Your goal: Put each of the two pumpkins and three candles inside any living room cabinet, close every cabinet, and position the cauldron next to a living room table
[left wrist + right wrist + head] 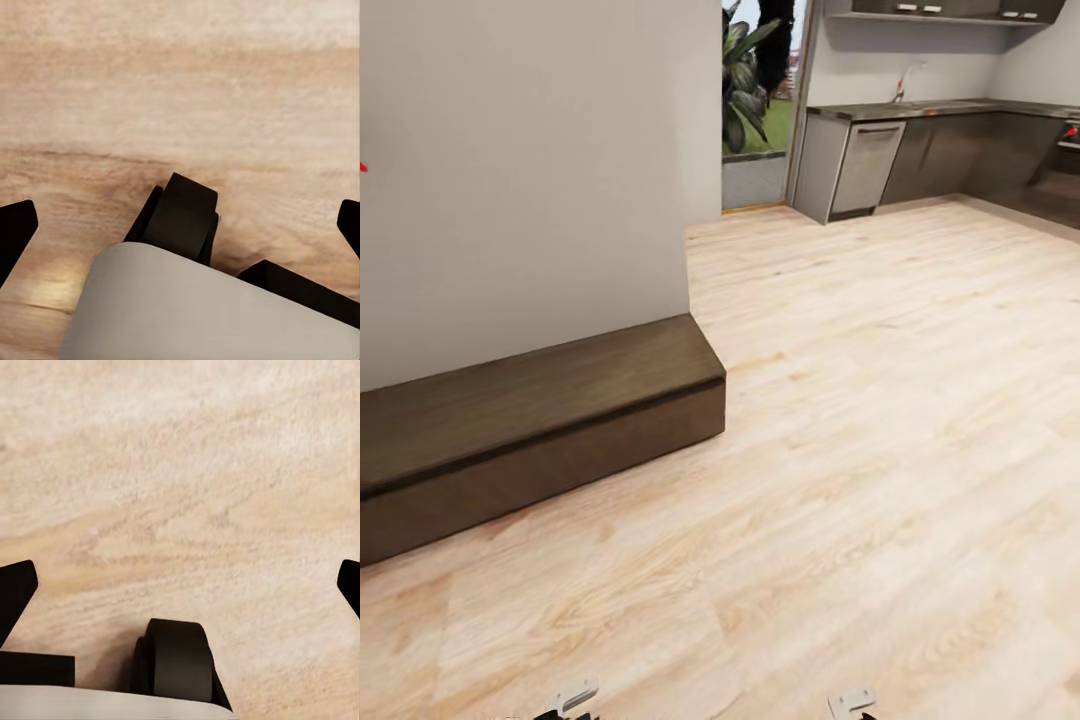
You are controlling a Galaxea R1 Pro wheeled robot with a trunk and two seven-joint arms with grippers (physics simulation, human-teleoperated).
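A long, low dark-brown cabinet (530,430) stands against the grey wall at the left of the head view, its plain fronts shut and its flat top bare. The pumpkins, the candles, the cauldron and the table are out of view. Both arms hang low over the pale wooden floor. In the left wrist view my left gripper (181,225) is open, its dark fingertips (16,229) wide apart with nothing between them. My right gripper (181,585) is open too, its fingertips (15,589) spread over bare floor.
The grey wall (530,170) ends at a corner just right of the cabinet. Open wooden floor (880,420) stretches ahead to a kitchen with grey counters (920,110) and a dishwasher (865,165). A leafy plant (745,80) stands by the far doorway.
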